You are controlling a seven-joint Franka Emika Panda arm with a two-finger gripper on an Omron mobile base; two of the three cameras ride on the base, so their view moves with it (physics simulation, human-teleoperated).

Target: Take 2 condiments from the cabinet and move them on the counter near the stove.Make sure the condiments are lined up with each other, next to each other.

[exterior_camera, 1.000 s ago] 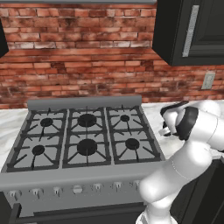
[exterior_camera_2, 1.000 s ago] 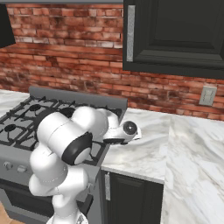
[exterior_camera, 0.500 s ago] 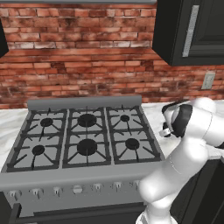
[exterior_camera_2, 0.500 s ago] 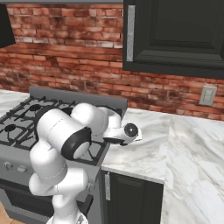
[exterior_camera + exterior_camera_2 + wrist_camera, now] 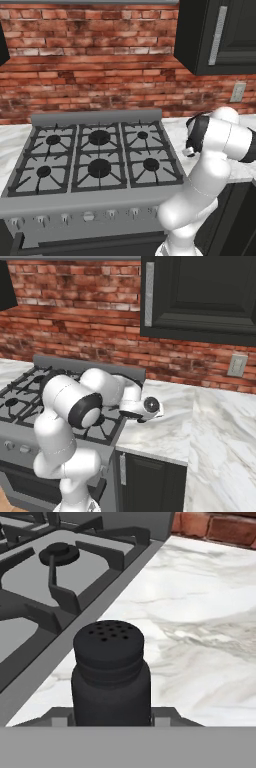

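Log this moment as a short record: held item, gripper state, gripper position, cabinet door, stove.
held item: one black shaker with a perforated top, upright between the fingers
gripper state: shut on the shaker
gripper position: above the marble counter, just right of the stove's edge
cabinet door: the cabinet door looks closed
stove: six-burner stove, nothing on the grates
second condiment: not on the counter stretch seen from the hand
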